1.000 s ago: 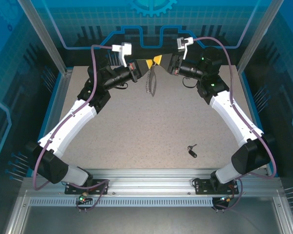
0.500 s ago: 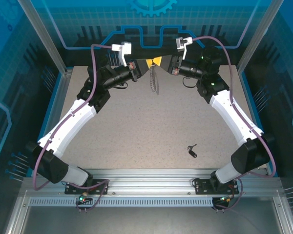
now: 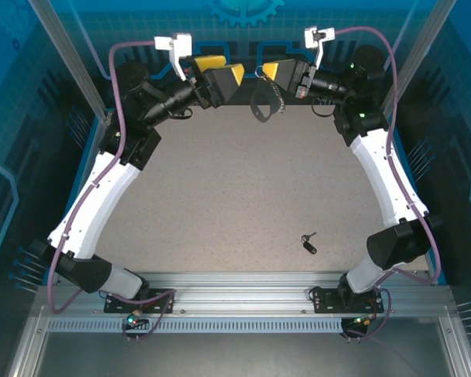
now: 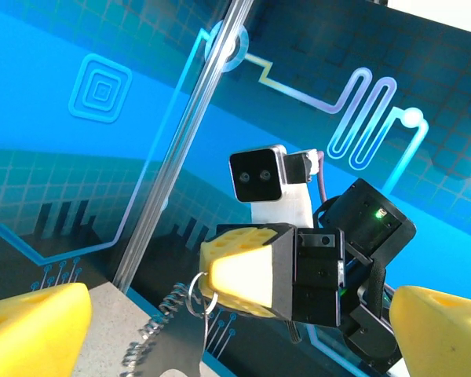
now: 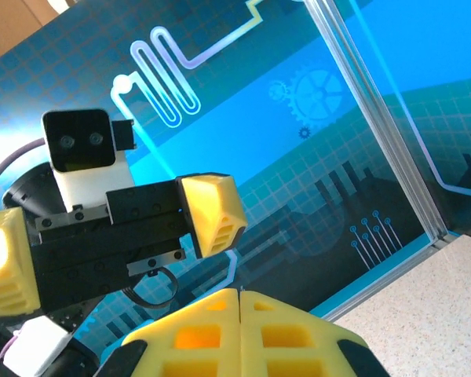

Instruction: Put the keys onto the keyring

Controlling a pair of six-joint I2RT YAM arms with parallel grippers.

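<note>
The keyring [image 3: 258,103], a dark strap loop with a silvery chain, hangs in the air at the back of the table. My right gripper [image 3: 269,71] is shut on its metal ring [image 4: 197,294]. In the left wrist view the chain [image 4: 151,334] and strap dangle below those yellow pads. My left gripper [image 3: 224,68] hovers just left of it, open, with its fingers [image 4: 33,323] wide apart and nothing between them. In the right wrist view my shut right gripper [image 5: 241,295] faces the left gripper's yellow finger [image 5: 213,214]. The small black-headed key [image 3: 308,243] lies on the table at the front right.
The blue back wall [image 3: 243,31] stands right behind both grippers. Aluminium posts [image 3: 63,55] rise at the back corners. The speckled tabletop [image 3: 235,196] stretches between the arms, and the metal rail [image 3: 235,283] with the arm bases runs along the front.
Both arms have risen and pulled back toward the rear wall. The keyring went up with the right gripper. The left gripper now stands apart from it with its fingers spread.
</note>
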